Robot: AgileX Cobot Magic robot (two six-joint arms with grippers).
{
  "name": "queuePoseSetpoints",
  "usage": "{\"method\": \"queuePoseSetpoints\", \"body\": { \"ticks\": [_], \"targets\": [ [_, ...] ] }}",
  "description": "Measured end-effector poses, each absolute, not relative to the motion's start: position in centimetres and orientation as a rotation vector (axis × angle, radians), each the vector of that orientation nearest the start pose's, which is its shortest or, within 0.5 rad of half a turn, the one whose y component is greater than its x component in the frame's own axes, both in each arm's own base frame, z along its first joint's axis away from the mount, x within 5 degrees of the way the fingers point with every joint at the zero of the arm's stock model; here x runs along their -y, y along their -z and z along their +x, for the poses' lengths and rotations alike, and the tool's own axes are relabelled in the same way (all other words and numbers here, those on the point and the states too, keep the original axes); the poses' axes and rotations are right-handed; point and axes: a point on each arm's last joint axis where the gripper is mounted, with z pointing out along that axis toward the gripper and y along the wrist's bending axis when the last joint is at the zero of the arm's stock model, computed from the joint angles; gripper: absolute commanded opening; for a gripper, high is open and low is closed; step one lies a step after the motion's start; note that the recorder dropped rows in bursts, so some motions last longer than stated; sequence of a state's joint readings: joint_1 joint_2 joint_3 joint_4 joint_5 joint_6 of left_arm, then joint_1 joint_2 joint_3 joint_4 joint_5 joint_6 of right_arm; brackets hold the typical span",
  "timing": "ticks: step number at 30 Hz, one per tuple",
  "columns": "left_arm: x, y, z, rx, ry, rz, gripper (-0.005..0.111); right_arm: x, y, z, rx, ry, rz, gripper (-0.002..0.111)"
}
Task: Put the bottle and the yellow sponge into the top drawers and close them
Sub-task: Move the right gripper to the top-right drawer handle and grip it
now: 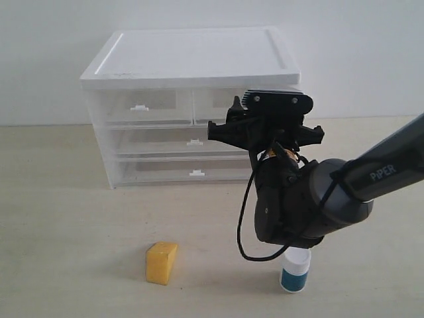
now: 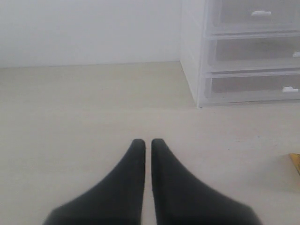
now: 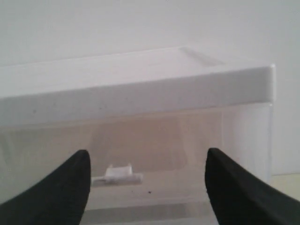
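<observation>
Facing the cabinet, the right gripper stands with its jaws wide apart and nothing between them. It is level with the right-hand top drawer and just short of its front. That drawer's white handle tab sits off centre, nearer one finger than the other.

Judgement: the step in hand is opening this drawer. The gripper should centre on the tab, advance until the pads overlap it fully, close, then draw straight out from the cabinet. The tab is thin, smooth plastic and may slip, and a skewed pull could bind the drawer or drag the light cabinet forward.

Left gripper: jaws pressed together, empty, well above the table, off to one side of the cabinet.

Yellow sponge: on the table in front of the cabinet, well apart from it. It is a matte, porous foam wedge.

Bottle: upright before the cabinet's right end, beneath the right arm. It is a squat, hard cylinder with a teal body and a wide white cap.

Both top drawers are shut. They are clear and glossy under an opaque white rimmed top.
</observation>
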State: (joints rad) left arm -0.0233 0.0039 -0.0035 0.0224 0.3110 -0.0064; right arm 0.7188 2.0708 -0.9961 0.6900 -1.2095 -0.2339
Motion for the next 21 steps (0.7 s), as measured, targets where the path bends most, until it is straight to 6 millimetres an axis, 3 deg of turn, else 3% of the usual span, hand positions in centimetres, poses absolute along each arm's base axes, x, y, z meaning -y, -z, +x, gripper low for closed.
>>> {"method": "queuePoseSetpoints", "body": {
  "ticks": [16, 19, 21],
  "targets": [
    [0.1, -18.6, 5.4, -1.795, 0.0, 0.029, 0.004, -22.9, -14.9, 35.0, -1.431, -0.108, -0.008, 0.061],
    [0.1, -18.6, 5.4, -1.795, 0.0, 0.029, 0.004, -23.0, -14.8, 35.0, -1.422, -0.099, -0.001, 0.043],
    [0.1, -18.6, 5.4, -1.795, 0.0, 0.029, 0.004, -23.0, -14.8, 35.0, -1.422, -0.098, 0.0, 0.018]
  ]
}}
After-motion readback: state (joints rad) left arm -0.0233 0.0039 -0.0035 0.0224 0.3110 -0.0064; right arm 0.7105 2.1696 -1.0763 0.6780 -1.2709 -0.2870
